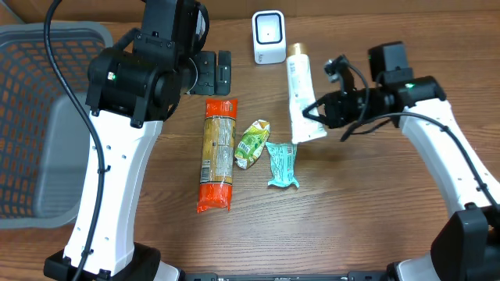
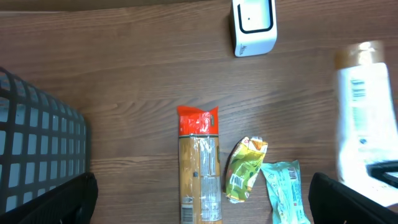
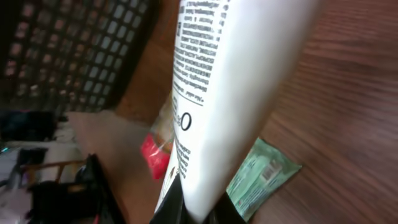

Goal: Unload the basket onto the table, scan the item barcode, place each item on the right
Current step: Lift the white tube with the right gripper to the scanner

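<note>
Overhead: the right gripper (image 1: 313, 113) is pinched shut near the lower, flat end of the white tube (image 1: 297, 92). The tube's cap end points toward the scanner (image 1: 268, 37) and lies just beside it. The left gripper (image 1: 215, 72) is spread wide and holds nothing, above the pasta packet (image 1: 219, 152).

Left wrist: the tube runs along the right edge, with a printed panel facing up. The green snack (image 2: 245, 171) and teal packet (image 2: 286, 193) lie beside the pasta. The basket (image 2: 37, 155) is at far left.

Right wrist: the tube fills the frame, gripped a little way up from its flat end. I cannot tell whether its cap end is off the table.

Risks, as I judge them:
- With the grip near one end, the long body could sag or twist in the jaws.
- The cap could knock the scanner.
- The barcode may face away from the scanner window.
</note>
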You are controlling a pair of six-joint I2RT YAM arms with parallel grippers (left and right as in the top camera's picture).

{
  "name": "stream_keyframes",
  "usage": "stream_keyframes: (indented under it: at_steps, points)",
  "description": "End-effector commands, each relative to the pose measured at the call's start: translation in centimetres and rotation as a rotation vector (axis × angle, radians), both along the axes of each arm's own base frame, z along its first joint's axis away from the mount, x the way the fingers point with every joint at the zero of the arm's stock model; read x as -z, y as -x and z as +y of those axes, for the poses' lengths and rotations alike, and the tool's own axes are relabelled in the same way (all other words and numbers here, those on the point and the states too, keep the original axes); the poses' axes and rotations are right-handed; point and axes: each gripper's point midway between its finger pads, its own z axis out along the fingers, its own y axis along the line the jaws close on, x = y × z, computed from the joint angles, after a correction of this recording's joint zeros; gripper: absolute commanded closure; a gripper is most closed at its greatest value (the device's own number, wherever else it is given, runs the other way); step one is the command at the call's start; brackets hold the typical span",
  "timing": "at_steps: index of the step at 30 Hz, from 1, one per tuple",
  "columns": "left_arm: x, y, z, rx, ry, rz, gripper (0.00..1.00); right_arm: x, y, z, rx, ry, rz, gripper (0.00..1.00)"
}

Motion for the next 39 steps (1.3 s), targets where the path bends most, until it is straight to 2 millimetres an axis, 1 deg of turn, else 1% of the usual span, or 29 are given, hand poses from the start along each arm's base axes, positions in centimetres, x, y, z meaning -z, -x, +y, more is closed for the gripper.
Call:
stream_keyframes:
  at_steps: [1, 2, 3, 5, 7, 9, 10, 12, 15, 16, 19, 22, 26, 28, 33, 39]
  points:
    - [0.0, -0.2, 0.3, 0.004, -0.019, -0.003, 0.00, 0.1, -3.5, -2.5, 0.273, 0.258, -0.054, 0.97]
    - [0.0, -0.2, 0.3, 0.004, -0.019, -0.003, 0.00, -0.3, -4.1, -2.8, 0.307, 0.305, -0.082, 0.97]
    - [0.0, -0.2, 0.3, 0.004, -0.019, -0.003, 0.01, -1.2, -4.7, -3.1, 0.337, 0.357, -0.127, 0.97]
    - [0.0, -0.2, 0.3, 0.004, -0.019, -0.003, 0.00, -4.0, -6.2, -3.8, 0.405, 0.431, -0.227, 0.97]
    - [0.0, -0.2, 0.3, 0.004, -0.019, -0.003, 0.00, -7.4, -7.7, -4.6, 0.484, 0.491, -0.343, 0.97]
    - [0.0, -0.2, 0.3, 0.004, -0.019, -0.003, 0.00, -10.3, -8.9, -5.0, 0.520, 0.539, -0.463, 0.97]
    - [0.0, -0.2, 0.3, 0.004, -0.019, -0.003, 0.00, -11.3, -9.3, -5.0, 0.527, 0.562, -0.514, 0.97]
    - [0.0, -0.2, 0.3, 0.004, -0.019, -0.003, 0.01, -12.8, -10.2, -5.2, 0.553, 0.631, -0.617, 0.97]
    - [0.0, -0.2, 0.3, 0.004, -0.019, -0.003, 0.01, -13.3, -12.2, -5.6, 0.605, 0.745, -0.719, 0.97]
    - [0.0, -0.2, 0.3, 0.004, -0.019, -0.003, 0.00, -13.2, -13.0, -5.7, 0.609, 0.785, -0.751, 0.97]
    - [0.0, -0.2, 0.3, 0.004, -0.019, -0.003, 0.01, -12.1, -15.6, -5.0, 0.568, 0.861, -0.831, 0.97]
    - [0.0, -0.2, 0.3, 0.004, -0.019, -0.003, 0.00, -10.5, -18.1, -4.1, 0.533, 0.913, -0.893, 0.97]
    - [0.0, -0.2, 0.3, 0.004, -0.019, -0.003, 0.00, -7.9, -20.7, -3.0, 0.473, 0.976, -0.952, 0.96]
    - [0.0, -0.2, 0.3, 0.004, -0.019, -0.003, 0.01, -6.8, -21.7, -2.8, 0.485, 0.987, -0.967, 0.96]
    - [0.0, -0.2, 0.3, 0.004, -0.019, -0.003, 0.00, -3.2, -23.7, -1.8, 0.313, 1.125, -1.039, 0.96]
    - [0.0, -0.2, 0.3, 0.004, -0.019, -0.003, 0.01, 0.8, -25.9, -0.9, 0.192, 1.242, -1.118, 0.96]
